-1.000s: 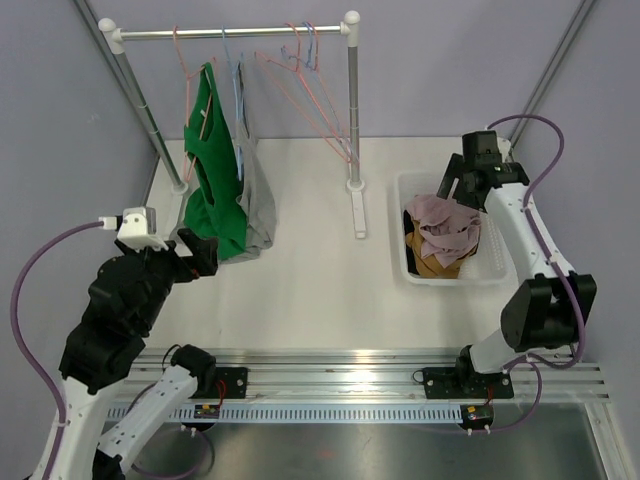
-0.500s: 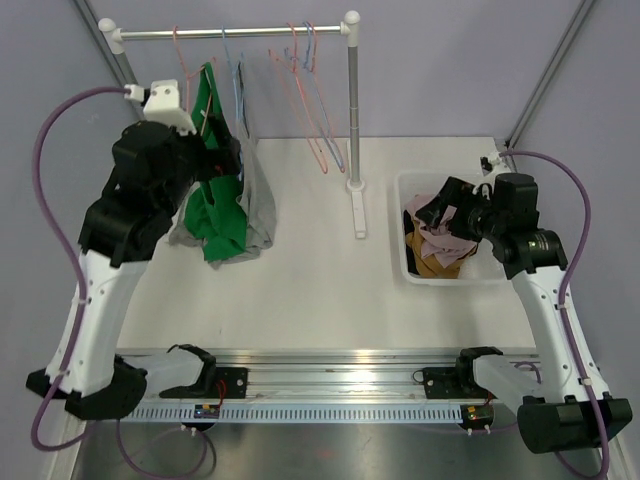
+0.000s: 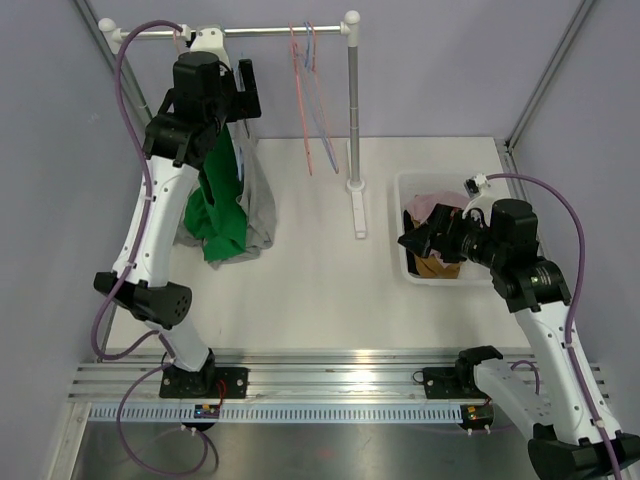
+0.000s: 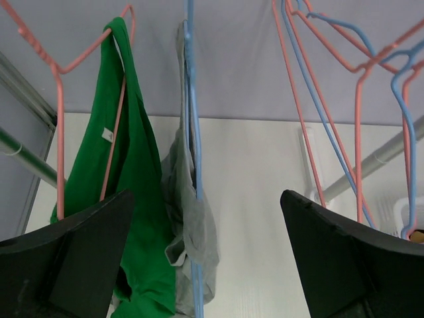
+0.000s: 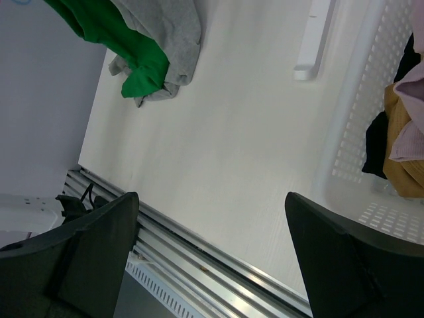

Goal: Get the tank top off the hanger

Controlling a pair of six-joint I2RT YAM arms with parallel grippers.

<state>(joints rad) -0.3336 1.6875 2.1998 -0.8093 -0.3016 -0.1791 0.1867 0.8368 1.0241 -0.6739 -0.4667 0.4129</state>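
Observation:
A green tank top (image 3: 215,215) hangs on a pink hanger, next to a grey garment (image 3: 262,215) on a blue hanger, at the left end of the rack rail (image 3: 290,31). My left gripper (image 3: 244,96) is open and empty, raised just under the rail beside the two hangers. In the left wrist view the green tank top (image 4: 99,199) and its pink hanger (image 4: 58,132) are left of the grey garment (image 4: 192,218), which hangs between my open fingers (image 4: 205,265). My right gripper (image 3: 408,243) is open and empty at the basket's left edge, also seen in the right wrist view (image 5: 212,252).
Several empty pink and blue hangers (image 3: 308,100) hang near the rail's right post (image 3: 352,100). A white basket (image 3: 440,281) of clothes (image 3: 425,205) stands at the right. In the right wrist view the basket (image 5: 358,132) and rack foot (image 5: 311,40) show.
My left arm has risen from low beside the green top up to the rail. My right arm has come from over the basket to its left edge. The empty hangers have swung.

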